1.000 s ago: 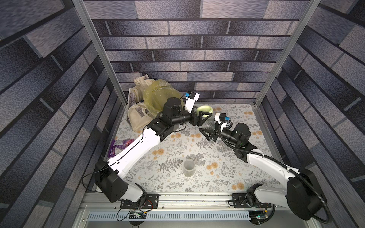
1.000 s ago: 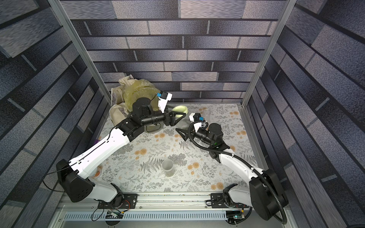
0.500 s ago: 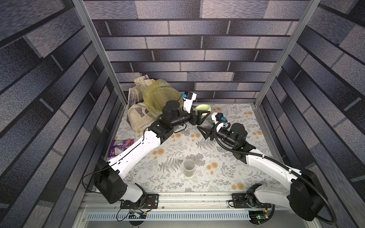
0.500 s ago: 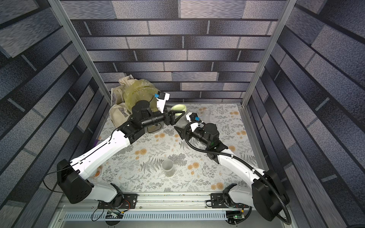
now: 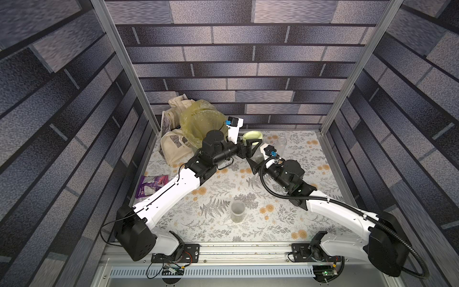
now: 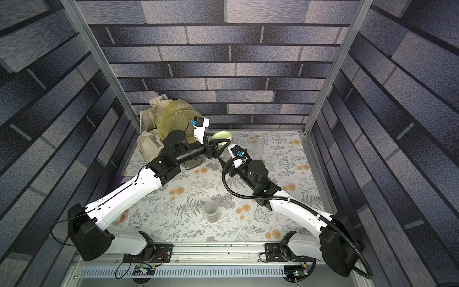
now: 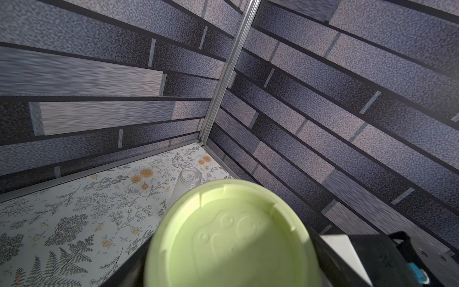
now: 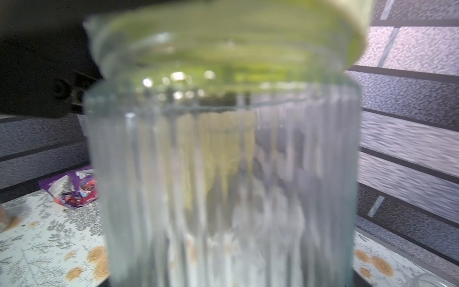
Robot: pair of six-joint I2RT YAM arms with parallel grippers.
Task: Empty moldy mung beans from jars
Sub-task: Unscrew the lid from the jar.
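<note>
Near the far edge of the counter (image 5: 218, 193), midway along, the left hand (image 5: 251, 142) clamps the lime-green lid (image 5: 252, 135) of the wide jar (image 5: 260, 156); the right hand (image 5: 258, 161) grips its ribbed body. Hold the lid level and steady, turn the upright body.

Both arms reached forward, hands meeting.
Left hand (image 5: 252, 142) clasped the lid (image 5: 252, 135); right hand (image 5: 257, 160) clasped the jar (image 5: 260, 154).

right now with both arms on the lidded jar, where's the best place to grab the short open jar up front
The short jar stands upright and open-topped. Probably take its side wall around mid-height, approaching level from the arms' base side; that spans its round width and leaves the mouth free for tipping.
</note>
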